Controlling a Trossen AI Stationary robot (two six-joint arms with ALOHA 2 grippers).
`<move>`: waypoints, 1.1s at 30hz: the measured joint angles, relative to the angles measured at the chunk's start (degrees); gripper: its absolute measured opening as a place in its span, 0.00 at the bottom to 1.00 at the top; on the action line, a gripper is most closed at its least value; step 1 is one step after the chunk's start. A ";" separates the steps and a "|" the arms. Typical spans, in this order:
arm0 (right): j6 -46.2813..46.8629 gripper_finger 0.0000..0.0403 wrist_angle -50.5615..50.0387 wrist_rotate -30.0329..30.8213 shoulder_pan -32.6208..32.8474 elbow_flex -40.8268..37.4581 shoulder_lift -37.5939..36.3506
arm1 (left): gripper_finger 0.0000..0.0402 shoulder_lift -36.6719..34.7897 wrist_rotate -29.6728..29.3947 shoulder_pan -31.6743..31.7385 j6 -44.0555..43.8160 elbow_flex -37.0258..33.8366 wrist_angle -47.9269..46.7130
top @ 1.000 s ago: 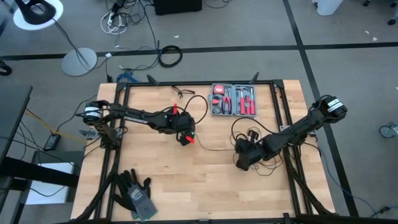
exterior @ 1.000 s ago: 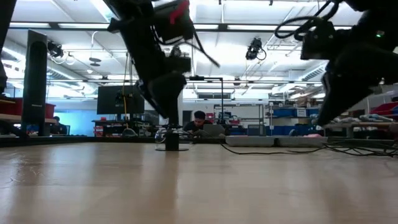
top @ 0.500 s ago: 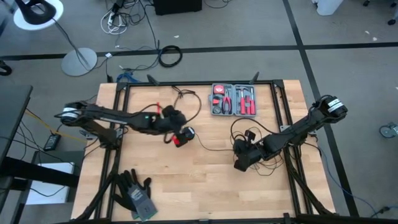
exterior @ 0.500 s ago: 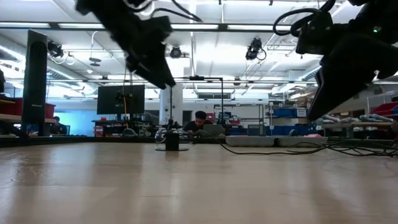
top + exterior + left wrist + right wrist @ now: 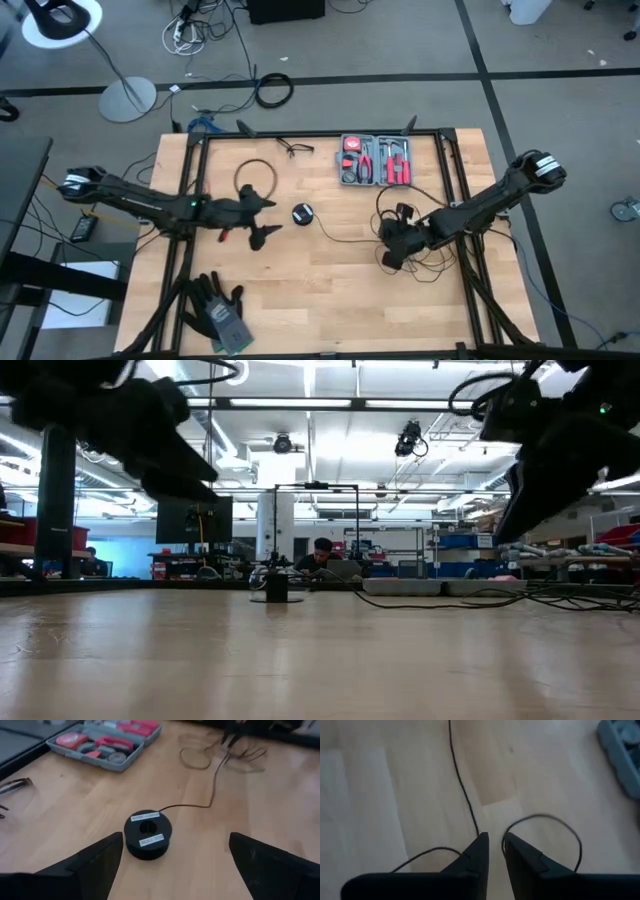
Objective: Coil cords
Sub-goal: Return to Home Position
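Left tool (image 5: 262, 218) has pulled back left off the puck (image 5: 302, 213), fingers wide apart, empty. Puck sits mid-worktop (image 5: 300, 300); thin cord (image 5: 345, 238) trails right to right tool (image 5: 392, 258), narrowly parted around it.

thin black cord (image 5: 345, 237) across table, round puck end (image 5: 302, 213) lying flat

Looked straight down overhead; looked level across the pale wooden table (image 5: 330, 290); wrist views sat close above it, shared by all.
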 joint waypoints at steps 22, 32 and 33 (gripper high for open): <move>-6.29 0.15 22.28 -6.77 -4.33 -24.25 -32.05 | 0.91 -24.32 6.24 4.27 3.26 -23.17 18.03; -6.67 0.15 22.34 -6.77 -4.33 -24.32 -32.60 | 0.91 -37.71 6.37 5.15 5.21 -23.28 8.50; -6.67 0.15 22.32 -6.77 -4.33 -24.32 -32.57 | 0.91 -39.18 6.45 5.13 5.64 -23.28 7.28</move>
